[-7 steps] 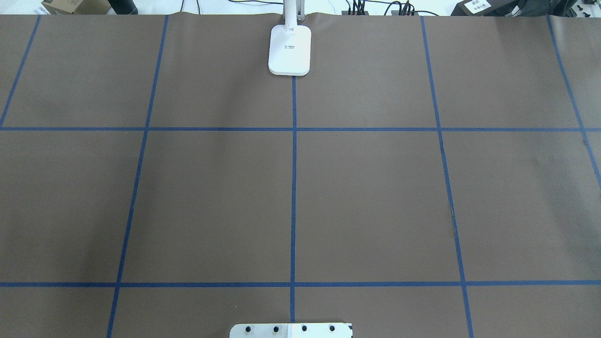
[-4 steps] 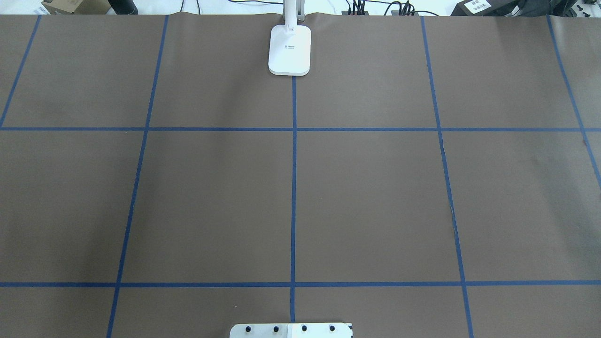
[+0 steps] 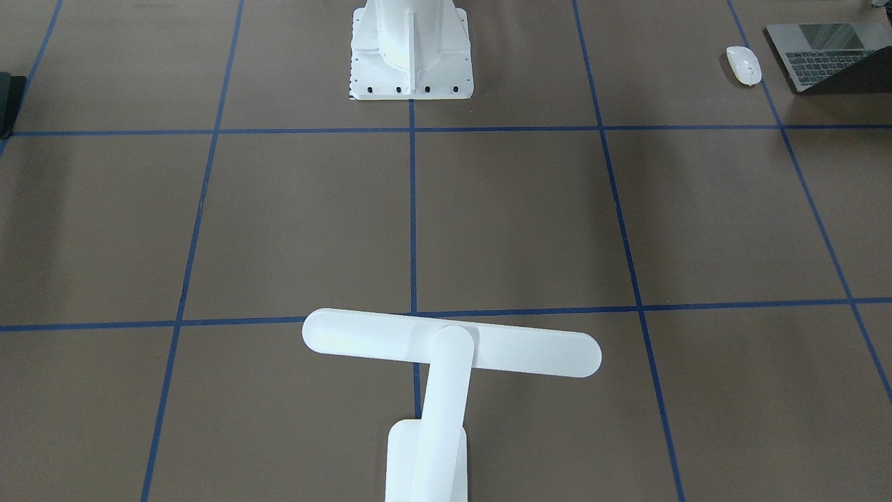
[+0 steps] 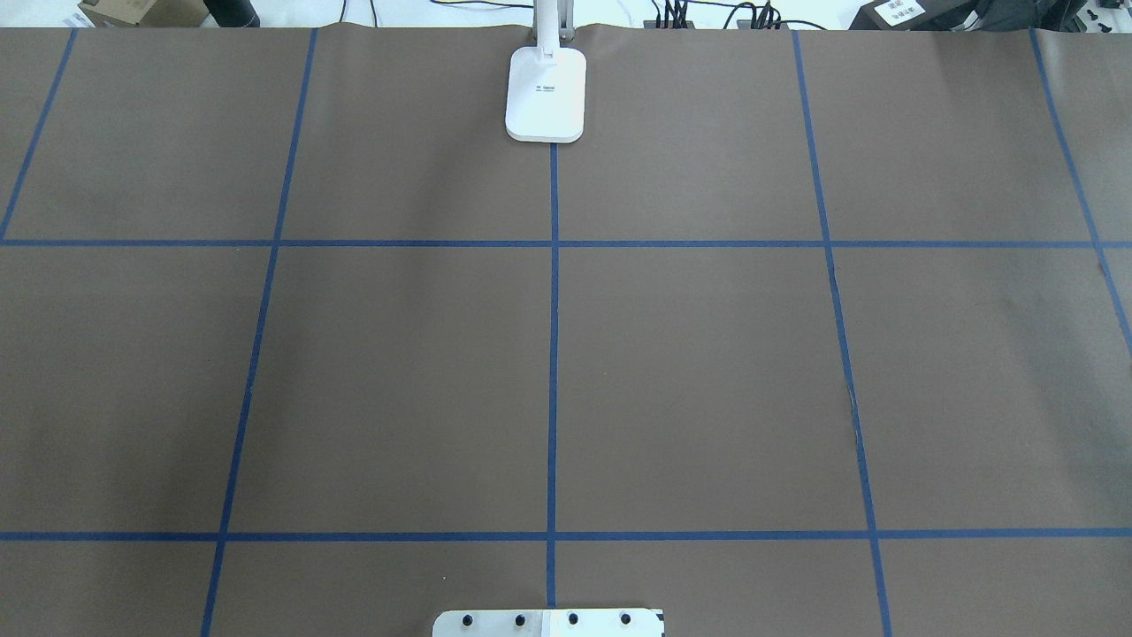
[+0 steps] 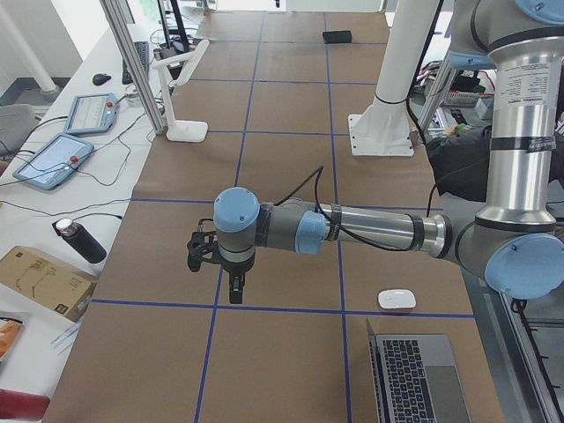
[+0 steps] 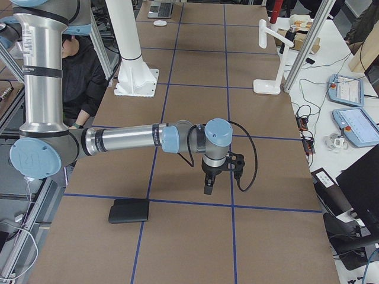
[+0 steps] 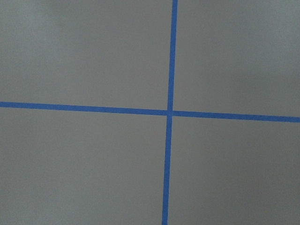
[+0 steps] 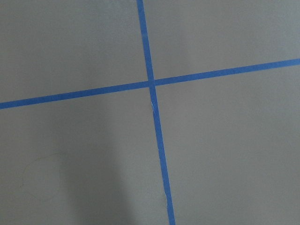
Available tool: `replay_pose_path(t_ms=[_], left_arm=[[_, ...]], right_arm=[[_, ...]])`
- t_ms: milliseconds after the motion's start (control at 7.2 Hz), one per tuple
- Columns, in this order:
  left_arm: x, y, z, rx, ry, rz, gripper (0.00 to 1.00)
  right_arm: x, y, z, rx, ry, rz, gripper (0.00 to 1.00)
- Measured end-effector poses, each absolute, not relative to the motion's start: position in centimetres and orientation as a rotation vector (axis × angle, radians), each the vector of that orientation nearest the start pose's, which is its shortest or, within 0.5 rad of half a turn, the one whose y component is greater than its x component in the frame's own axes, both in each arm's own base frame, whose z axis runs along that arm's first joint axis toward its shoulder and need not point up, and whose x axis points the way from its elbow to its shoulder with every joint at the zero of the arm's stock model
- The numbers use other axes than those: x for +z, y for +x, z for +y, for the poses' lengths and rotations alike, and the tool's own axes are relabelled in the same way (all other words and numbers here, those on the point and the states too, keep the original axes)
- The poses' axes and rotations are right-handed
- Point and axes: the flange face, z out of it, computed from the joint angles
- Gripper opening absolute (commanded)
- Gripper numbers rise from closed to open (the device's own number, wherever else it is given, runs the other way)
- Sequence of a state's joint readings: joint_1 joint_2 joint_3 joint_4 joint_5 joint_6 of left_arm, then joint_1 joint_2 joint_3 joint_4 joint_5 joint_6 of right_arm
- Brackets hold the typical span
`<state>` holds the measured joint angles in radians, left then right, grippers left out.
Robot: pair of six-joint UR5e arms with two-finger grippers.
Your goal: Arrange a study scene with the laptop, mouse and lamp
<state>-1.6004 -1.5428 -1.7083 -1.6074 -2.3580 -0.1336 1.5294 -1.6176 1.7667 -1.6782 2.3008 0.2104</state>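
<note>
Task looks unstarted. Slim grey metal laptop [image 3: 829,56] and small white oval mouse [image 3: 743,65] sit upper right, front view; white T-shaped lamp [image 3: 453,348] bottom centre. Above bench [image 4: 398,372] hang left pincer [image 5: 235,298] and right pincer [image 6: 208,190]; open or closed, cannot tell. Next: reach for laptop.

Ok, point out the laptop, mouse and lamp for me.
laptop [image 3: 819,66], front-facing view, on its keyboard.
mouse [image 3: 743,65], front-facing view, on its top shell.
lamp [image 3: 362,335], front-facing view, on its bar head.
</note>
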Motion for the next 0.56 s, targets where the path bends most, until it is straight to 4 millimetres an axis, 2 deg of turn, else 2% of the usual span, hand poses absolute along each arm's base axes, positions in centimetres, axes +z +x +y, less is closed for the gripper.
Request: replay_pose_path(t_ms=[278,555], left_arm=[[59.03,-7.68,-49.43,-0.086,0.115,0.793,1.0],[59.15,-7.7,-49.54,-0.088,0.112,0.793,1.0]], right_arm=[[58.72,4.68,-48.27,0.138,-0.03,-0.732,0.99],[58.79,4.38,-48.54,0.136,-0.035,-0.737,0.99]])
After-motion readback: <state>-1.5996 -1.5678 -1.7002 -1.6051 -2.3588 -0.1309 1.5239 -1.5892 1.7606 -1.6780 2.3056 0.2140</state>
